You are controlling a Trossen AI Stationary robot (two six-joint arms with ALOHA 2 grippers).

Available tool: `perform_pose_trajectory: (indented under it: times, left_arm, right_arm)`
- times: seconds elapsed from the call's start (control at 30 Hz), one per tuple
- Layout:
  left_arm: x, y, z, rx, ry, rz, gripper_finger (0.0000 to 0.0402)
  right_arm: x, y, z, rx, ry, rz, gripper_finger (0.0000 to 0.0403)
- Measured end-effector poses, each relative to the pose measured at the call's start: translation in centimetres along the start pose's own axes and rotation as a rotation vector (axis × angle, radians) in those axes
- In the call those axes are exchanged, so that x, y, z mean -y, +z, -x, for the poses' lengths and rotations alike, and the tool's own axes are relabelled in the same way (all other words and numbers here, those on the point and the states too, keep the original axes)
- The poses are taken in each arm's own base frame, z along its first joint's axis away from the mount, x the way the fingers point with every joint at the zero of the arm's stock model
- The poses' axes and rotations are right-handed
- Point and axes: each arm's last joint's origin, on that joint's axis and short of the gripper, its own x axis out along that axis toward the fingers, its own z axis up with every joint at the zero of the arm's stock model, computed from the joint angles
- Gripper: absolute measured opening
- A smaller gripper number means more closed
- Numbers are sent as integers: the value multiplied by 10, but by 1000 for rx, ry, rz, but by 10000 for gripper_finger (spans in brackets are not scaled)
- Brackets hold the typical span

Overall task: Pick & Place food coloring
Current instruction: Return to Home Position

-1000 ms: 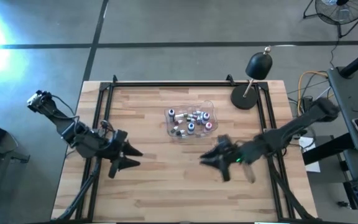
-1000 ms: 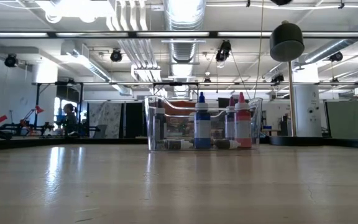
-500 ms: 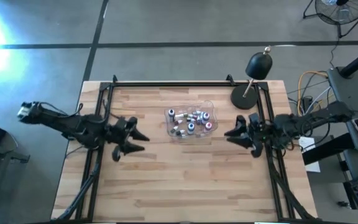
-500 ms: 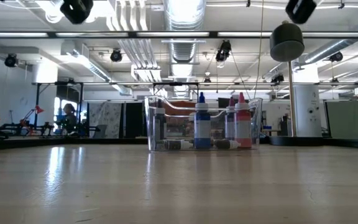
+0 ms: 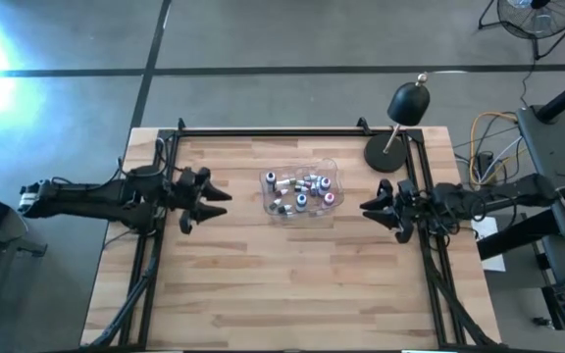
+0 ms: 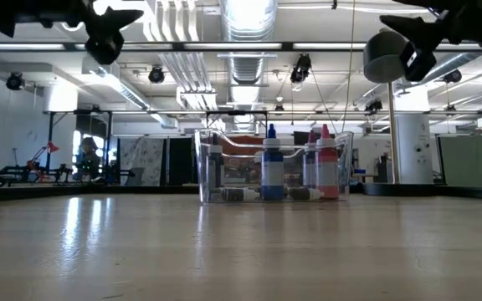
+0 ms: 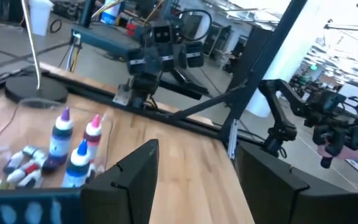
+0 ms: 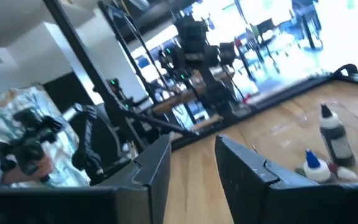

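Note:
The food coloring bottles (image 5: 300, 190) sit in a clear plastic tub (image 5: 324, 169) at the table's middle, toward the far edge. Some stand upright and some lie on the tub's floor (image 6: 270, 167). My left gripper (image 5: 214, 202) hovers open to the left of the tub and points at it; the bottles (image 7: 67, 149) show past its fingers (image 7: 135, 180). My right gripper (image 5: 369, 208) hovers open to the right of the tub, also facing it, and sees the bottles (image 8: 328, 140). Both grippers (image 6: 103, 38) (image 6: 417, 42) are above the table, touching nothing.
A black dome lamp (image 5: 405, 106) on a round base (image 5: 385, 155) stands at the far right corner. Black frame rails (image 5: 155, 196) (image 5: 422, 226) run along the table's left, right and far sides. Bare wood (image 5: 292, 284) lies nearer than the tub. A person (image 8: 17, 149) is beyond the table.
My right gripper has drawn back from near the table's middle toward the right edge and turned to face the tub. My left gripper has moved toward the far edge, level with the tub. Both now show at the top of the low view. The tub and bottles stayed put.

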Motion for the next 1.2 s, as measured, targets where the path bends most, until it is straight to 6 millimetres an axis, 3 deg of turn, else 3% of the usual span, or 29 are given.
perform_pose_trajectory:
  times: [0.17, 0.53, 0.73, 0.9, 1.0, 1.2]
  left_arm:
    - [-7, -18, 8, -3, 27, 44, 186]
    - [-20, -53, 18, -40, 62, 98, 186]
    - [-33, -87, 18, -137, 104, 115, 186]
    - [-47, -128, 29, -213, 139, 130, 186]
    - [-49, -128, 33, -224, 194, 129, 186]
    - [-45, -114, 41, -25, 220, 101, 186]
  right_arm:
    - [9, -14, 7, 47, 6, 16, 127]
    - [38, -62, 15, -189, -126, 49, 130]
    - [46, -75, 20, -335, -207, 69, 123]
    - [48, -77, 23, -370, -224, 73, 127]
    - [47, -75, 24, -346, -214, 70, 132]
    - [43, -67, 26, -266, -173, 59, 134]
